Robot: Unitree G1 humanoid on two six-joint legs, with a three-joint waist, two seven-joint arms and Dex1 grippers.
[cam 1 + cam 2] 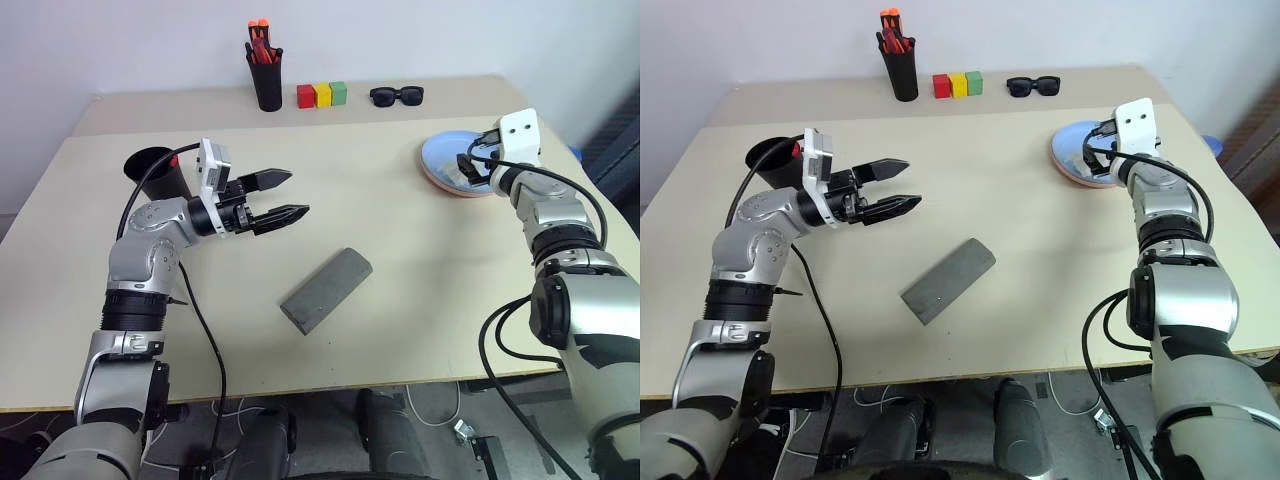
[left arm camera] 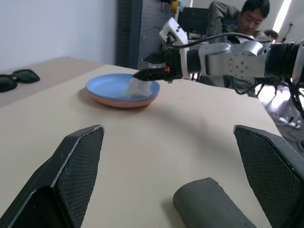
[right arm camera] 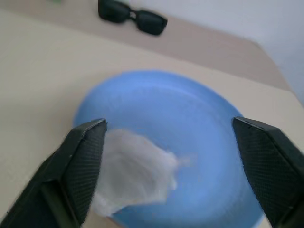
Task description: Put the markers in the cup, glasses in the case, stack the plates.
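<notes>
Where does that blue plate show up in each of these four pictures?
Left eye view: blue plate, upper right, under the right gripper.
Right eye view: upper right.
Left wrist view: left of centre.
Right wrist view: centre, close up.
Shared landmark: black sunglasses, beyond the plate.

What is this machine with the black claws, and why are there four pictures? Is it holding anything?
It is a robot with two arms. Two pictures come from cameras in its head, looking down at a table. The other two come from cameras on its wrists, looking along each tool's two black fingers. On the table lie a closed grey case, a black cup and a blue plate stacked on a pink plate, with something white and crumpled on top. At the back stand a pen holder, three coloured blocks and sunglasses. The left tool is open and holds nothing. The right tool hangs open over the plates, empty too.
</notes>
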